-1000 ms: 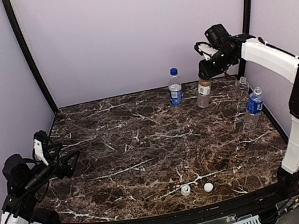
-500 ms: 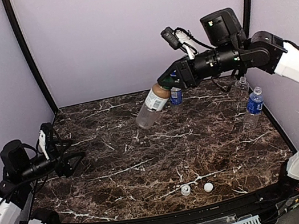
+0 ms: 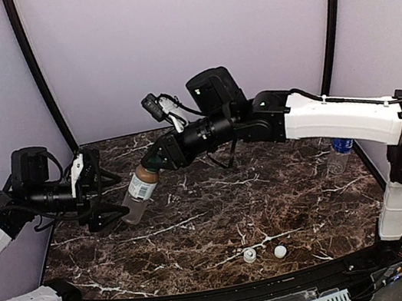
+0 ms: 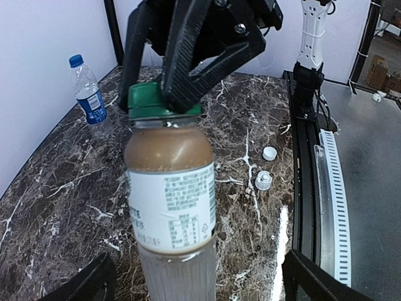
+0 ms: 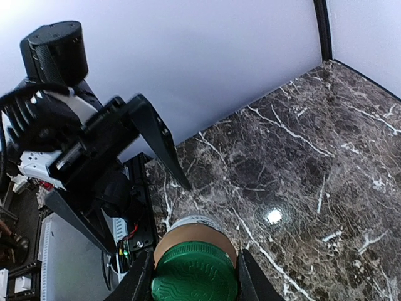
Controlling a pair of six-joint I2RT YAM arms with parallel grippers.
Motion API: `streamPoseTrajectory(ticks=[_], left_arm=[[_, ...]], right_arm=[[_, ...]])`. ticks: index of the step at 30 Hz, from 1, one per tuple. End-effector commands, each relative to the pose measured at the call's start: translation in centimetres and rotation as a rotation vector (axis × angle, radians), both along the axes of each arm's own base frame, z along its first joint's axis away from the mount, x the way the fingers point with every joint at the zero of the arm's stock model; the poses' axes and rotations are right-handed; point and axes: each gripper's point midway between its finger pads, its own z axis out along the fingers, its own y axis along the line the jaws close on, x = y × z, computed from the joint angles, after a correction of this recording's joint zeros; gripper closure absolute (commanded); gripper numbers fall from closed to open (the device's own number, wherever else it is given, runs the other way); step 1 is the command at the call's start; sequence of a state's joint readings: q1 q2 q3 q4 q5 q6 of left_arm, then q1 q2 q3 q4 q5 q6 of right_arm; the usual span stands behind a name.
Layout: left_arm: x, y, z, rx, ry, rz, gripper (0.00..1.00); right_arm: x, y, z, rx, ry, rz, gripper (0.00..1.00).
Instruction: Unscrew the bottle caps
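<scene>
My right gripper (image 3: 152, 164) is shut on the green cap (image 5: 194, 273) of a tan-labelled bottle (image 3: 137, 194) and holds it tilted in the air over the table's left side. The cap (image 4: 150, 100) sits between the right gripper's black fingers (image 4: 188, 56). My left gripper (image 3: 119, 200) stands open, one finger on each side of the bottle's lower body (image 4: 175, 213), with gaps on both sides. Two loose white caps (image 3: 249, 255) (image 3: 280, 251) lie near the front edge. A blue-labelled, uncapped bottle (image 4: 88, 94) stands at the far right.
The marble table (image 3: 220, 217) is walled at the back and sides. The right arm (image 3: 335, 115) stretches across the back half and hides what stands behind it. A black rail (image 4: 307, 163) runs along the front edge.
The right arm has swung the tan-labelled bottle from the back right across to the left. The left arm has risen to meet it, so the bottle's base now sits between its open fingers.
</scene>
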State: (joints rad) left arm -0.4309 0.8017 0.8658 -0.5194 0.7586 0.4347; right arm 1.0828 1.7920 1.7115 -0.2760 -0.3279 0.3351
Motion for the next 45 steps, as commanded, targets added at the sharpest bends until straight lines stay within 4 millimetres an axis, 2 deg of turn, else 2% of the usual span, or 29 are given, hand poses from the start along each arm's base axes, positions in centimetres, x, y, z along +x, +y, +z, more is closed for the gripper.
streamPoseTrajectory(ticks=[1,7,11,17,19,23,27,30,35,38,40,45], left_arm=[[-0.3,-0.3,-1.8,0.075,0.023,-0.042,0.08],[1.0,-0.7,-2.0,0.071,0.012,-0.001,0.08],[2.0,-0.7,-1.1,0.057,-0.014,0.042,0.20],[1.9,-0.6,-0.6,0.046,-0.017,0.049,0.43],[2.1,-0.4,-0.5,0.054,-0.030,0.063,0.46],[2.8,0.2,-0.3,0.096,-0.102,0.093,0.51],[5.3,2.1,0.3,0.221,-0.281,0.209,0.55],[6.9,3.0,1.4,0.305,-0.446,0.263,0.57],[9.0,4.7,3.3,0.468,-0.714,0.352,0.58],[9.6,4.9,4.9,0.502,-0.832,0.393,0.60],[9.7,4.9,5.2,0.532,-0.888,0.394,0.60],[9.2,4.0,4.3,0.570,-0.934,0.342,0.60]], right_arm=[[-1.5,1.5,6.1,0.225,-0.040,0.065,1.00],[-2.1,2.2,4.9,0.236,0.019,0.092,1.00],[-2.2,2.3,4.7,0.231,0.022,0.089,1.00],[-1.9,2.1,4.6,0.227,0.010,0.068,0.98],[-1.7,1.9,4.6,0.226,0.002,0.052,0.72],[-1.4,1.1,4.8,0.219,-0.012,0.027,0.42],[-0.7,0.1,4.7,0.206,0.001,-0.023,0.18],[-0.2,-0.1,4.1,0.185,0.024,-0.039,0.08],[0.4,0.5,3.2,0.178,0.071,-0.040,0.08],[0.9,0.7,3.1,0.180,0.081,-0.047,0.09],[1.0,0.9,3.2,0.191,0.086,-0.039,0.10],[1.5,1.4,3.5,0.219,0.099,-0.014,0.18]])
